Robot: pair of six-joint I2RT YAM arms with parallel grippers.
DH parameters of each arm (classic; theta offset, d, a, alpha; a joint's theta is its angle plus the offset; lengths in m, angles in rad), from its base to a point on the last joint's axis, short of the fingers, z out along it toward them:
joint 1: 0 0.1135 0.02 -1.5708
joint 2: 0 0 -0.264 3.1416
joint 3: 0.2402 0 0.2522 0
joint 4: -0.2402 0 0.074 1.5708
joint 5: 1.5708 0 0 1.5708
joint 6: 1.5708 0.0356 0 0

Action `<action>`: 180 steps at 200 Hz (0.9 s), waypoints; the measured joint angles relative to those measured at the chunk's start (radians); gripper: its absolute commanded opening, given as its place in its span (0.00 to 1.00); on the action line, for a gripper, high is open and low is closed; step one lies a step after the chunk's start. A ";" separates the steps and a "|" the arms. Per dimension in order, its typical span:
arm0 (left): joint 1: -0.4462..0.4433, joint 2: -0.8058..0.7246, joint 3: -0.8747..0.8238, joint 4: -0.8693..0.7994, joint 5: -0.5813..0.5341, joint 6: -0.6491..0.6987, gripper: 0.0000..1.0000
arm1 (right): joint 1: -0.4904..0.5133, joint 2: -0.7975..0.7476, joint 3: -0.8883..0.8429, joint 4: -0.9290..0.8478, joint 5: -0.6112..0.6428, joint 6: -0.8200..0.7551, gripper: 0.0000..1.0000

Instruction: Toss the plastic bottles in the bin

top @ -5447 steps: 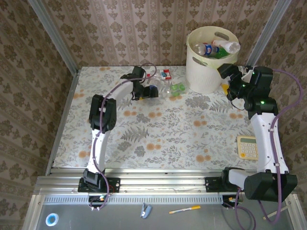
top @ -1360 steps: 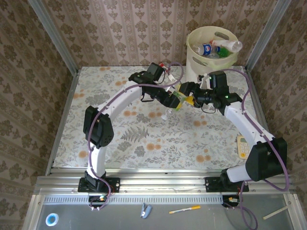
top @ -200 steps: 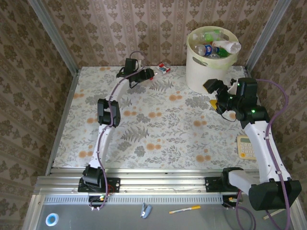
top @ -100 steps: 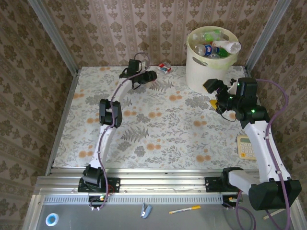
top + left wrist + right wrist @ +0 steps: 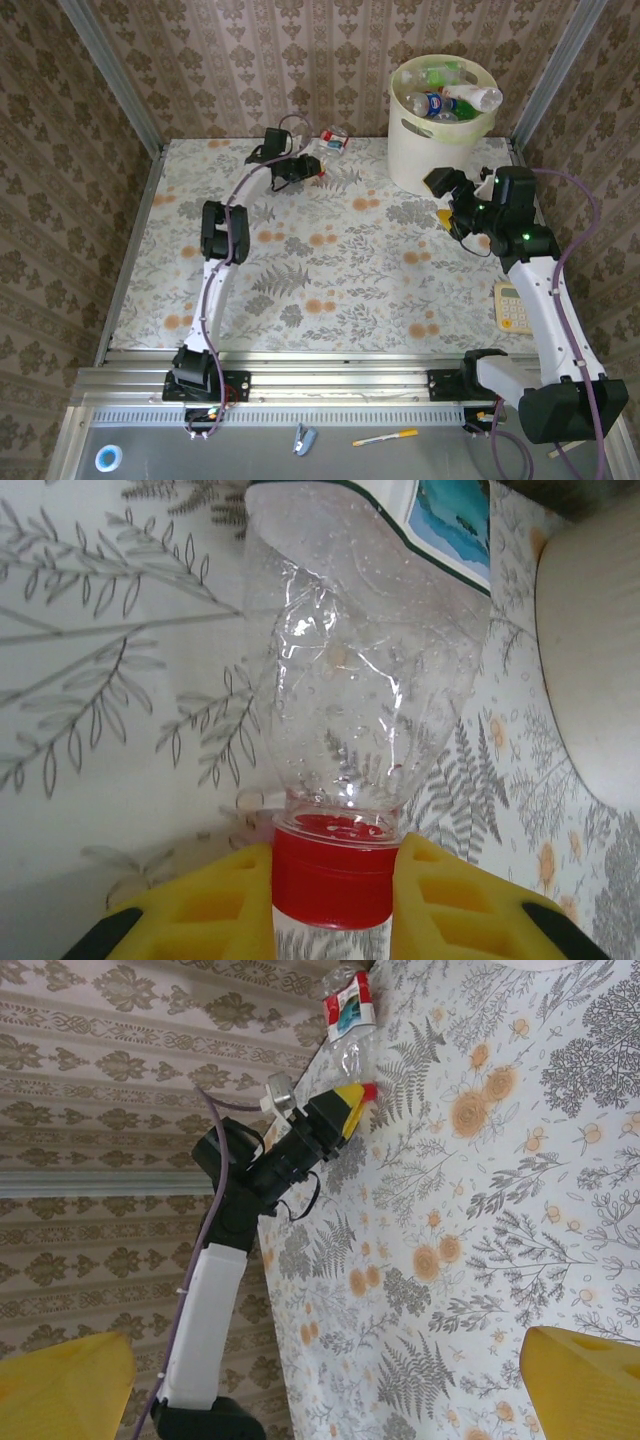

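A clear plastic bottle (image 5: 370, 680) with a red cap (image 5: 333, 875) and a red and blue label sits at the far edge of the table (image 5: 330, 143). My left gripper (image 5: 333, 892) is shut on its red cap, one yellow finger (image 5: 215, 905) on each side. The right wrist view also takes in the bottle (image 5: 348, 1020) and the left gripper (image 5: 352, 1098). The cream-white bin (image 5: 430, 150) stands at the back right with several bottles (image 5: 445, 98) inside. My right gripper (image 5: 446, 198) hovers just in front of the bin's base, open and empty (image 5: 320, 1380).
A pale yellow calculator (image 5: 516, 305) lies near the right edge. Wallpapered walls close off the back and both sides. The bin's wall (image 5: 600, 680) is close on the right in the left wrist view. The flowered tabletop (image 5: 340, 260) spreads between the arms.
My left gripper has closed onto the bottle's red cap, and the bottle has shifted slightly left. The right arm has moved a little sideways and down.
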 measured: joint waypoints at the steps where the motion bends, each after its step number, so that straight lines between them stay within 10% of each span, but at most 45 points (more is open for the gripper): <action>1: 0.000 -0.003 -0.003 0.000 0.000 0.001 0.19 | 0.000 0.000 -0.001 0.000 0.000 0.001 1.00; 125: -0.110 -0.761 -1.075 0.202 0.098 0.119 0.15 | 0.188 0.122 -0.132 0.096 0.066 -0.002 1.00; 180: -0.196 -0.940 -1.270 0.262 0.172 0.064 0.23 | 0.287 0.344 -0.193 0.240 0.121 0.025 1.00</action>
